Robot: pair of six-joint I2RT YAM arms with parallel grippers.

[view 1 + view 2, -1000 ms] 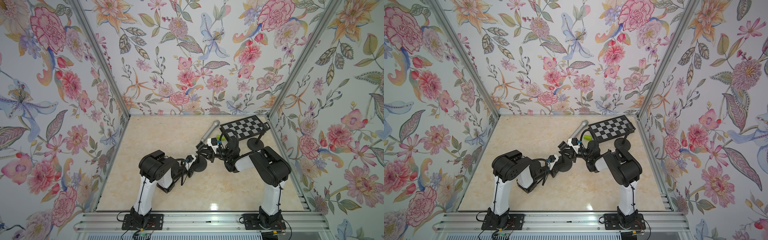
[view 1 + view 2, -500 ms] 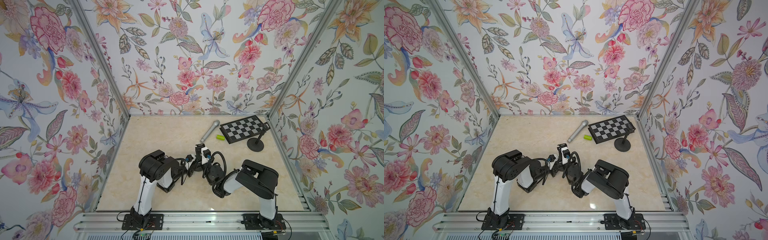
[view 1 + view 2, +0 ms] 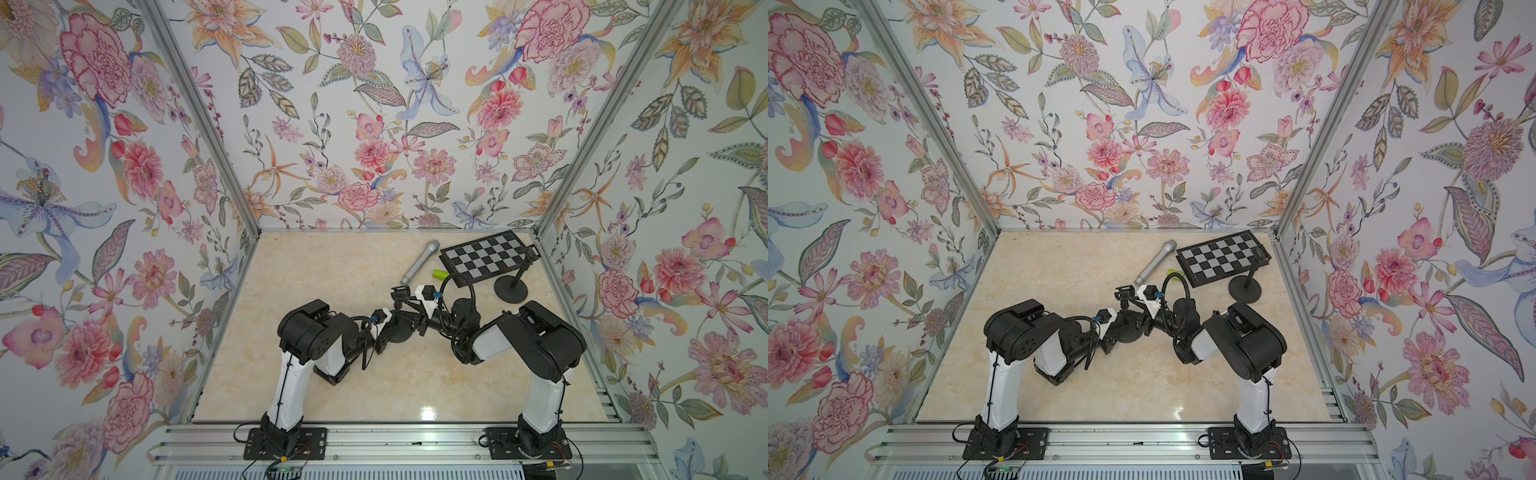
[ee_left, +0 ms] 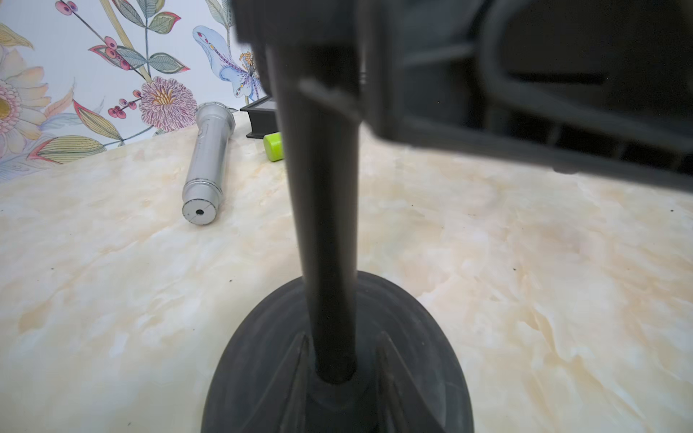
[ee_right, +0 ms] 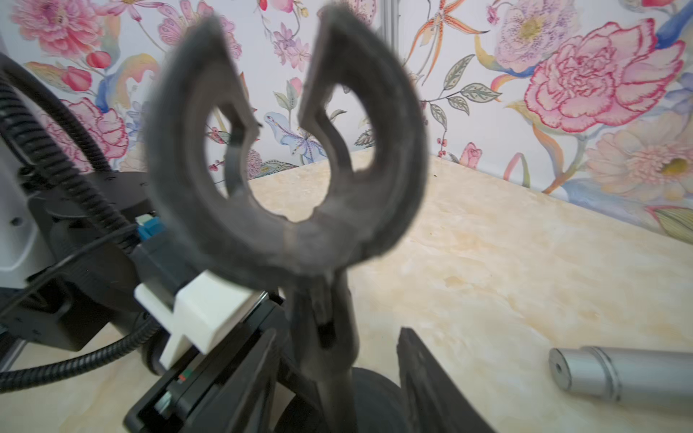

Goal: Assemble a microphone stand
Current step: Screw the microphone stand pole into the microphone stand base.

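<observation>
The black microphone stand stands upright mid-table: round base [image 3: 398, 333] [image 4: 262, 360], thin pole [image 4: 322, 210] and U-shaped clip [image 5: 285, 157] [image 3: 401, 296] on top. My left gripper [image 4: 343, 337] [image 3: 386, 332] lies low on the table, shut on the foot of the pole where it enters the base. My right gripper [image 5: 337, 333] [image 3: 411, 320] reaches in from the other side, higher on the pole. Its jaws are open, with a gap between the pole and one finger [image 5: 423, 375]. The silver microphone [image 3: 419, 262] [image 4: 206, 157] [image 5: 622, 375] lies flat behind the stand.
A small green cylinder [image 3: 440, 274] [image 4: 273, 146] lies beside the microphone. A checkerboard plate [image 3: 486, 257] sits at the back right, next to a second black stand base [image 3: 510, 289] with a slanted pole. Flowered walls enclose three sides.
The right arm has shifted its pose beside the stand, and its jaws have parted from the pole. The left arm and the stand's base have stayed put.
</observation>
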